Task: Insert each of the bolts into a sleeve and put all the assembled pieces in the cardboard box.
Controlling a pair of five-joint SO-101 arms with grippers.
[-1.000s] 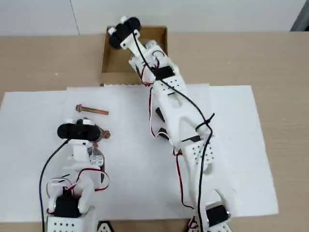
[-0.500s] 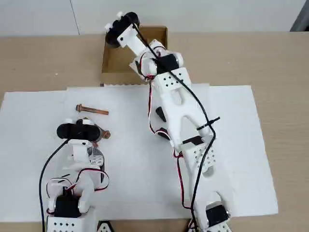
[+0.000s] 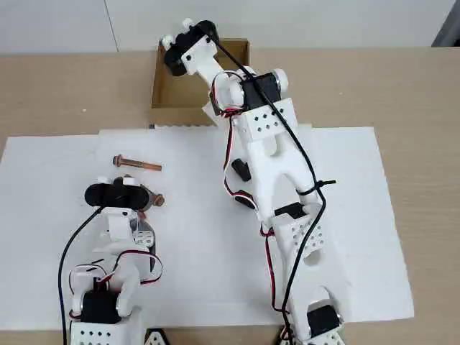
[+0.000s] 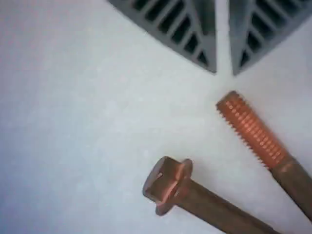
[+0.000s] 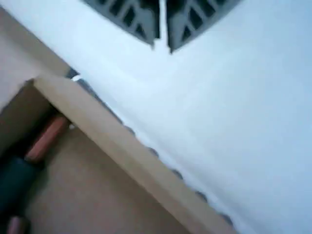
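Three copper bolts lie on the white paper. One bolt (image 3: 136,164) lies free. The other two bolts lie by and under the left arm's head (image 3: 115,195). In the left wrist view a bolt head (image 4: 168,184) and a threaded tip (image 4: 248,129) lie just beyond my left gripper (image 4: 223,70), which is shut on nothing. My right gripper (image 5: 161,45) is also shut and empty, at the cardboard box's (image 3: 164,93) near wall (image 5: 122,146). Inside the box lies a bolt in a dark sleeve (image 5: 22,178).
The right arm (image 3: 269,158) stretches across the paper's (image 3: 359,215) middle towards the box. Two dark pieces (image 3: 241,170) lie half hidden beneath it; I cannot tell what they are. Bare wooden table surrounds the paper.
The right arm's wrist and elbow have swung to the right while its head stayed over the box. The left arm and all three bolts have kept still.
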